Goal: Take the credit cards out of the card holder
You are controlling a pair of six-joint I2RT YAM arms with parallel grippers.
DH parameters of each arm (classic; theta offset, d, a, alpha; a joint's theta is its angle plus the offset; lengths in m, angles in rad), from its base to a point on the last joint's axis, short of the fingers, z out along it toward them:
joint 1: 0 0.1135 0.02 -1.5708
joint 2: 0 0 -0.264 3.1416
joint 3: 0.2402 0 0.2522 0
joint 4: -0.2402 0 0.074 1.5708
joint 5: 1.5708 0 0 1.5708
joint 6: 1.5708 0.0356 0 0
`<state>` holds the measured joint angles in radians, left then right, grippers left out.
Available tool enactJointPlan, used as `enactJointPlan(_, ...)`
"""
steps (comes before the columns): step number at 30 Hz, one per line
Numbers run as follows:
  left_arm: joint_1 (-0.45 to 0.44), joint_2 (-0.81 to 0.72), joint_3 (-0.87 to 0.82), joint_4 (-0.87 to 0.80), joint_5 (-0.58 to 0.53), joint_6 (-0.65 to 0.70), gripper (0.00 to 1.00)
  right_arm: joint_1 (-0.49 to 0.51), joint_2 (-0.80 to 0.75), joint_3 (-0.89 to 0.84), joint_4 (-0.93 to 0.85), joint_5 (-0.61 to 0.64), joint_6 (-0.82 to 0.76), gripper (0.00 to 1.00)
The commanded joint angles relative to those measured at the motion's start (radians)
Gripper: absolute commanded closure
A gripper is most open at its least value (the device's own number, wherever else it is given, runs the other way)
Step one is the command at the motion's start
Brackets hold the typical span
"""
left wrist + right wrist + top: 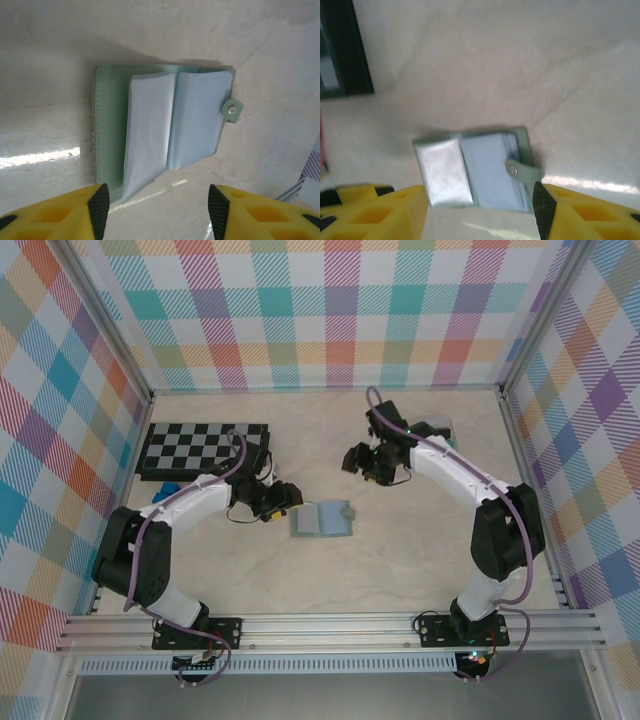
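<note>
Open card holder (322, 520) lying flat on the table (400, 570), near the middle and between the two arms. The table top is smooth, pale and faintly marbled, with a glossy sheen under the light. The card holder is a small rectangular bifold with a matt sage-green cover stitched along its edge. Spread across the inside are thin, slightly glossy grey-blue sleeves (150, 130), which bow upward at the fold. What the sleeves hold cannot be told. A short rounded tab (232, 110) with a round metal snap sticks out from one short edge. The left gripper (159, 202) hovers just beside the card holder's left edge. Its fingers (50, 215) are of yellow moulded plastic with black pads, set well apart and holding nothing. The right gripper (481, 210) hangs above the table on the far side of the card holder, apart from it. Its yellow fingers (375, 215) are likewise spread and hold nothing. A flat chessboard (205, 447) of black and pale squares lies at the far left of the table. Walls (330, 310) with a pastel plaid pattern enclose the table on three sides.
</note>
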<state>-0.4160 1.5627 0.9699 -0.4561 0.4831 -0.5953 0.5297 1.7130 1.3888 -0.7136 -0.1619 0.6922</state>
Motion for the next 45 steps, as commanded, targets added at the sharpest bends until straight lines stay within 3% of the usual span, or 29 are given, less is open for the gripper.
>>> enactJointPlan(1, -0.027, 0.035, -0.017, 0.063, 0.021, -0.045, 0.52, 0.078, 0.016, -0.051, 0.022, -0.027, -0.053, 0.44)
enactJointPlan(7, -0.042, 0.096, -0.013, 0.084, 0.012, -0.060, 0.66, 0.168, 0.091, -0.109, 0.030, -0.002, -0.018, 0.51)
enactJointPlan(15, -0.045, 0.150, -0.009, 0.089, 0.023, -0.055, 0.85, 0.183, 0.204, -0.057, -0.022, 0.071, 0.000, 0.55)
enactJointPlan(25, -0.045, 0.170, -0.009, 0.097, 0.033, -0.051, 0.97, 0.185, 0.258, -0.037, 0.007, 0.024, -0.017, 0.58)
enactJointPlan(32, -0.046, 0.194, -0.017, 0.114, 0.046, -0.051, 1.00, 0.185, 0.251, -0.043, 0.049, -0.031, -0.025, 0.69)
enactJointPlan(42, -0.046, 0.219, -0.028, 0.120, 0.037, -0.051, 1.00, 0.188, 0.243, -0.045, 0.059, -0.036, -0.021, 0.69)
enactJointPlan(45, -0.046, 0.227, -0.031, 0.115, 0.020, -0.053, 1.00, 0.207, 0.234, -0.033, 0.027, 0.026, -0.023, 0.68)
